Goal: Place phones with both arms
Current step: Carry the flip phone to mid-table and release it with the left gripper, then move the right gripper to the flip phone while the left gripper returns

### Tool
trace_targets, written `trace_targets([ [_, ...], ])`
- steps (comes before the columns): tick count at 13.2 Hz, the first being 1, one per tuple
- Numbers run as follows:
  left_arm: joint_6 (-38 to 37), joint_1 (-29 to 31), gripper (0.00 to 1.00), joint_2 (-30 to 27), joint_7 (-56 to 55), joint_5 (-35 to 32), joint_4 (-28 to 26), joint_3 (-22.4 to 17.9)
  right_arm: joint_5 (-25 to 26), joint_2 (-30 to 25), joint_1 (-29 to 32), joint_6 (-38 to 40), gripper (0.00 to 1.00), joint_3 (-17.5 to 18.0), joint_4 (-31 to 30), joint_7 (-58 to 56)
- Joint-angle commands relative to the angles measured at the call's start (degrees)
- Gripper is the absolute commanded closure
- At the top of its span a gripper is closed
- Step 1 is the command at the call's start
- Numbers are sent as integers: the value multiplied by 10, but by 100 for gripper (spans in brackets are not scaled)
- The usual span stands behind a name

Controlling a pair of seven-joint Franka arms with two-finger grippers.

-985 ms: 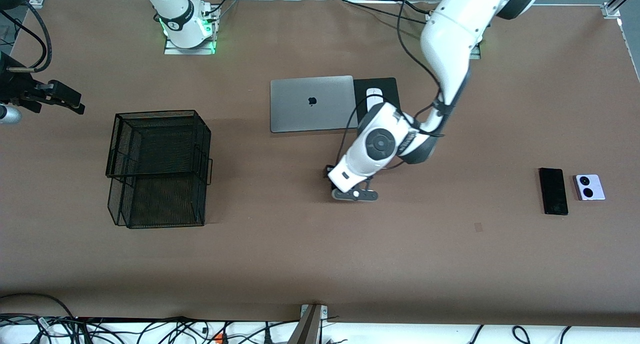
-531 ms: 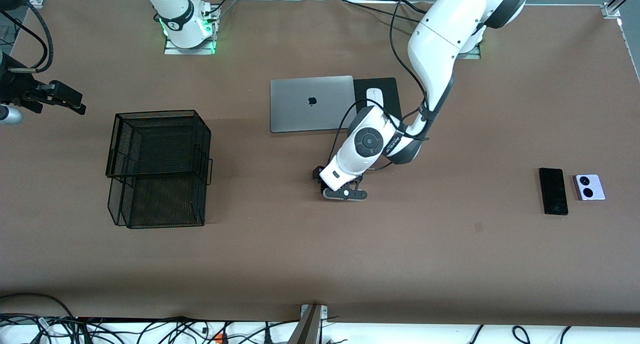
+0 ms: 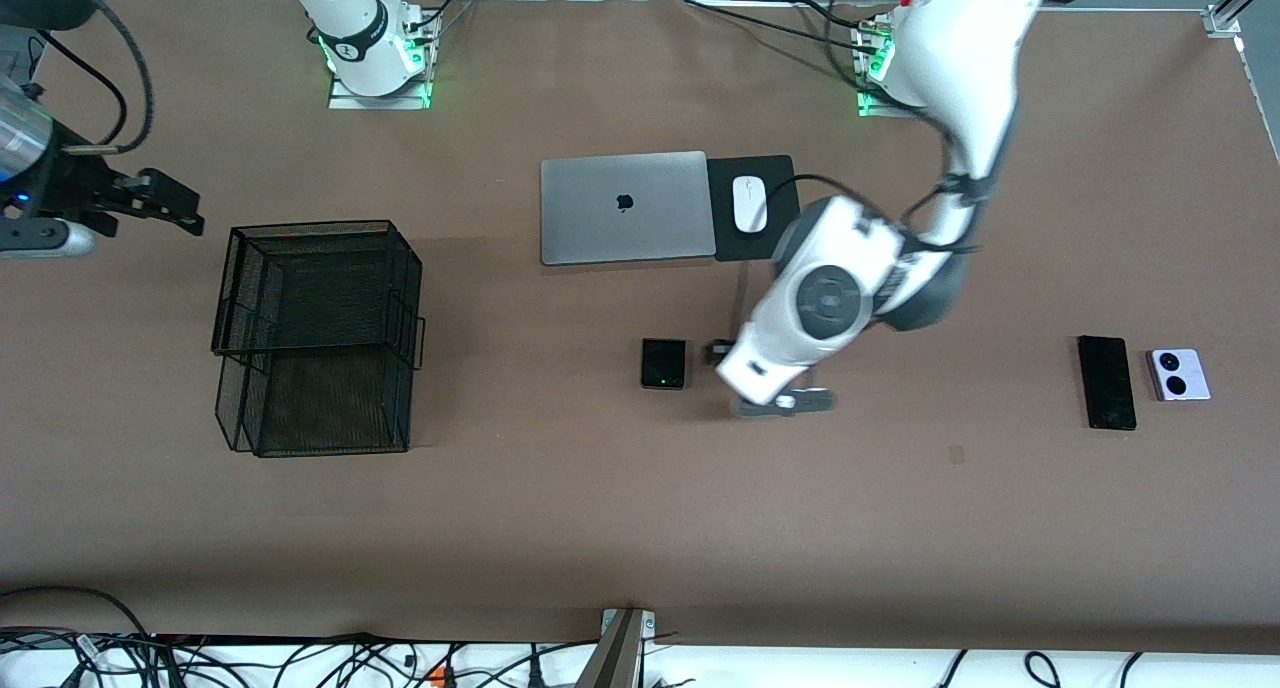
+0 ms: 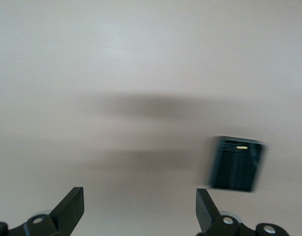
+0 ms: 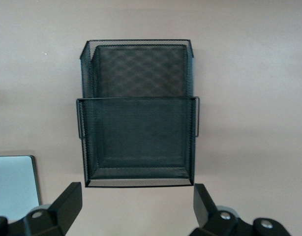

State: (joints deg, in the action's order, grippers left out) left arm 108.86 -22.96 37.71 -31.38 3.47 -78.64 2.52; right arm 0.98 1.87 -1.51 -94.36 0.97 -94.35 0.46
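Note:
The small black flip phone lies flat on the brown table, nearer the front camera than the laptop. It also shows in the left wrist view. My left gripper is open and empty above the table, just beside this phone toward the left arm's end; the left wrist view shows it with its fingers wide apart. The long black slab phone and the lilac-white flip phone lie side by side at the left arm's end. My right gripper is open and empty beside the mesh basket, as the right wrist view shows.
The black wire-mesh basket stands toward the right arm's end. A closed silver laptop and a white mouse on a black pad lie mid-table near the bases. The laptop's corner shows in the right wrist view.
My left gripper has moved off toward the left arm's end, and the black flip phone now lies uncovered on the table. My right gripper has shifted slightly toward the basket.

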Motion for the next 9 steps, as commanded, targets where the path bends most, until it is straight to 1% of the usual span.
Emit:
trace_targets([
  [1,-95,48,0,-42,5,-80,-15,0,-2,19,-37,-16,0,-1,3,58],
  [3,-157,92,0,-57,73,-139,-16,0,-4,36,-85,-38,0,-1,3,108],
  [6,-182,168,0,-70,211,-163,-17,0,-2,73,-168,-100,0,-1,7,200],
  [8,-175,229,0,-69,261,-164,-20,1,-3,120,-222,-132,0,-1,42,282],
  [9,-170,249,0,-68,266,-165,-22,0,-2,151,-249,-135,0,-2,74,334],
])
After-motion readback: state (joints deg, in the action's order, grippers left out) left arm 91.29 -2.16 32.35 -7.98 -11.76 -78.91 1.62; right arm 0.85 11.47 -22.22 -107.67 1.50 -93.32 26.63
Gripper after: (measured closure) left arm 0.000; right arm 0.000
